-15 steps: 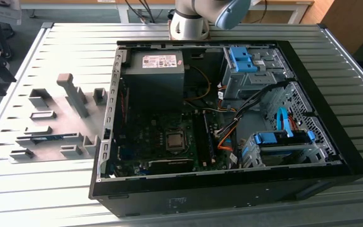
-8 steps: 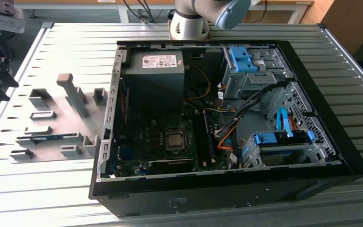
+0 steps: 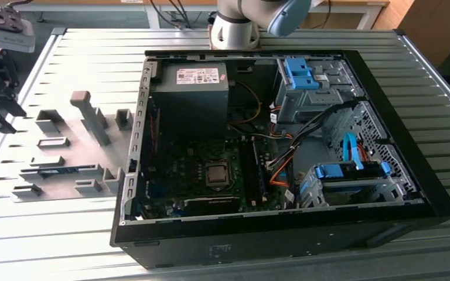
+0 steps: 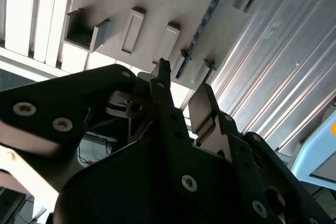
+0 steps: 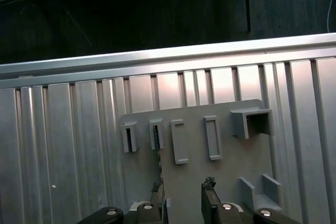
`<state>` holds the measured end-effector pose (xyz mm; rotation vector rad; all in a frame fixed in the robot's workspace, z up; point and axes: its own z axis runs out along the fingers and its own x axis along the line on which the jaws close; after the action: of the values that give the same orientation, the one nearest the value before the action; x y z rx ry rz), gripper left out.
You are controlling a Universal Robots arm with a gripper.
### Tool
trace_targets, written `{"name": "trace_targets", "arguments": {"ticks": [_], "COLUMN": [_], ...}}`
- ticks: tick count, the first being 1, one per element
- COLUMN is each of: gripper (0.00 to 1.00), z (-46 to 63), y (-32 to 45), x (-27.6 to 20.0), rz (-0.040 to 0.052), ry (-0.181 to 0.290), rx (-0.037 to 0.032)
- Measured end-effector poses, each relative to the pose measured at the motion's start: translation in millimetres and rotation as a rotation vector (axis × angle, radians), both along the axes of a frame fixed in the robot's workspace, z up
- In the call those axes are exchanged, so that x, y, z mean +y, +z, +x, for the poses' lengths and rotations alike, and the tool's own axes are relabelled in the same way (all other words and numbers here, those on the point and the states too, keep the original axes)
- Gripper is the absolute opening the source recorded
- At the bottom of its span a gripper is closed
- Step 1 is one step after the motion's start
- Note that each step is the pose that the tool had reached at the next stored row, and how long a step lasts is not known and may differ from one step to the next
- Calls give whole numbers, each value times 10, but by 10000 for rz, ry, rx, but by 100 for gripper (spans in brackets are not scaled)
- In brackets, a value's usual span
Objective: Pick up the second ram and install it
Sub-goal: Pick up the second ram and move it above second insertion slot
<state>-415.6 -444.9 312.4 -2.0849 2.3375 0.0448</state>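
Your pincer hangs parted and empty over the holder plate. The second ram sits on edge between its blocks, lower left of the exterior view, likely so both faces are graspable.

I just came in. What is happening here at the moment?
A robot arm stands at a table with an open computer case. Its gripper hangs open over the grey holder plate, holding nothing. The ram stick lies in its holders on that plate, not yet picked up.
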Motion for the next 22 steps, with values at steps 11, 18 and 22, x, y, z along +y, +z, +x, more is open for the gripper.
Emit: {"name": "trace_targets", "arguments": {"ticks": [11,18,22], "gripper": [42,42,42], "z": [0,-1,2], "y": [-134,-255,-327], "x": [-33,-68,-77], "rz": [-7,-8,-8], "ry": [563,631,631], "rx": [0,-1,-1]}}
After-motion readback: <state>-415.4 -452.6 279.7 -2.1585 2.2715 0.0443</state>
